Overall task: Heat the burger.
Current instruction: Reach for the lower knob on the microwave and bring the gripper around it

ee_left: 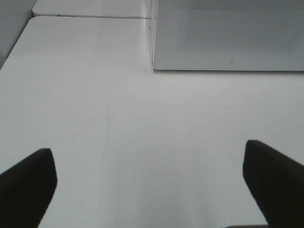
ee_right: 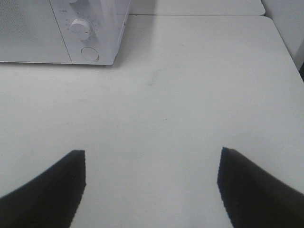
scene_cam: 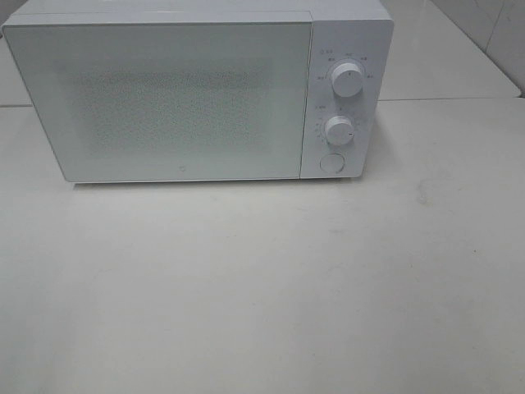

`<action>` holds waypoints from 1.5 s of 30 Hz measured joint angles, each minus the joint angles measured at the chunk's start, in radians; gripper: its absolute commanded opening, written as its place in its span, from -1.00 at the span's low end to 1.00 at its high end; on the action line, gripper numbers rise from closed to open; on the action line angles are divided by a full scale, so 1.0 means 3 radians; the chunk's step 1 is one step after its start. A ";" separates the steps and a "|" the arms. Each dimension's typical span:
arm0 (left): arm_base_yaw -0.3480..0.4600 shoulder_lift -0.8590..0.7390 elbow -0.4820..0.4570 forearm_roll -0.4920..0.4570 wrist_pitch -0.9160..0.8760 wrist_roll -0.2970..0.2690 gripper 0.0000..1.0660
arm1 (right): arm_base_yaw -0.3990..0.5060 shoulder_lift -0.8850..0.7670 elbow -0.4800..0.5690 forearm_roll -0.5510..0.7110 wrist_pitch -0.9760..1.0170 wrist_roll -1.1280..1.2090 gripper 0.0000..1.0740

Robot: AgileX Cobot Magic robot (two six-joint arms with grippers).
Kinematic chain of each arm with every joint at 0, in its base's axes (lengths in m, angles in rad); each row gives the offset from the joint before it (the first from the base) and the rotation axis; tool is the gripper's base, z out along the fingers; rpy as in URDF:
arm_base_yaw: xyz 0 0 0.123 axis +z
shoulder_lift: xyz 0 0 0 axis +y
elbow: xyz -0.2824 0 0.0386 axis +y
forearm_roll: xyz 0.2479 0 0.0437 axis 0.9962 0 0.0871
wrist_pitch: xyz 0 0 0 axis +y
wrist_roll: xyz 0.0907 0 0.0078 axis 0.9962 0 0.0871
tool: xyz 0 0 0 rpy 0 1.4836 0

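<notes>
No text can be read anywhere. The microwave has tiny print ringed around its upper knob and lower knob, all too small to make out. A faint small mark sits low on its door, too blurred to read.

Pale white table in front, butted along a thin seam against a second white table behind; light tiled wall past the far right corner; soft, even light, faint shadows only
</notes>
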 measured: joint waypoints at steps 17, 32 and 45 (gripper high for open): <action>0.0000 0.0000 0.0000 0.0000 0.0000 0.0000 0.88 | 0.0000 0.0000 -0.0033 0.0000 -0.0103 0.0000 0.40; 0.0000 0.0000 0.0000 0.0000 0.0000 0.0000 0.88 | 0.0000 0.0437 0.0013 0.0000 -0.0880 0.0000 0.40; 0.0000 0.0000 0.0000 0.0000 0.0000 0.0003 0.88 | 0.0000 0.1340 0.0257 0.0000 -0.1897 0.0000 0.40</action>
